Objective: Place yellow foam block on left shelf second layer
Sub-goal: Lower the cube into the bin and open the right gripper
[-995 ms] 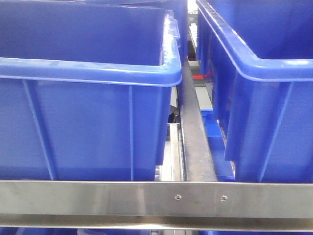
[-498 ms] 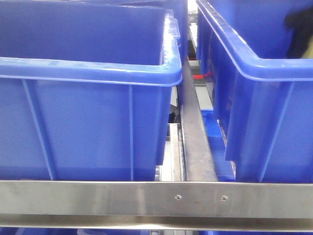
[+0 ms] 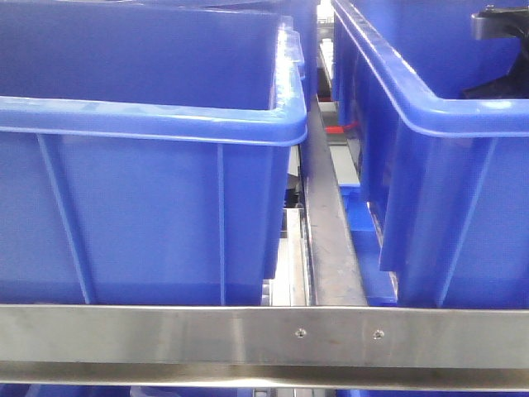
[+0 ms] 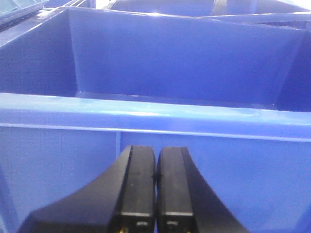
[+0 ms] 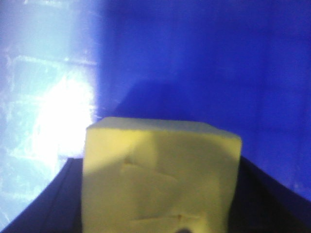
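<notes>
On my right wrist feed the bright yellow, nearly cube-shaped foam block [image 5: 160, 177] fills the near centre of the picture, between the two dark fingers of the right gripper [image 5: 160, 213], which show as black wedges at the lower left and lower right. The block is no longer held firmly; its faces look matte, with faint creases. Behind it I see only the glossy blue plastic wall of a bin [image 5: 204, 63], with a strong white glare on the left side.

On my left wrist feed the left gripper [image 4: 155, 194] sits lowest in the picture, its two black fingers pressed together with only a thin seam between them and nothing in its grasp. Just beyond it is the thick rounded rim of a large blue plastic crate [image 4: 155, 114], and past the rim its bare inner walls.

From the front camera, nearest me runs a brushed steel shelf rail [image 3: 165, 335] with two small screws. Behind it stand two blue crates side by side, parted by a grey metal divider bar [image 3: 331, 240]. Inside the right-hand crate [image 3: 438, 207], at the upper right corner, I can make out a dark part of the right arm [image 3: 500, 50].
</notes>
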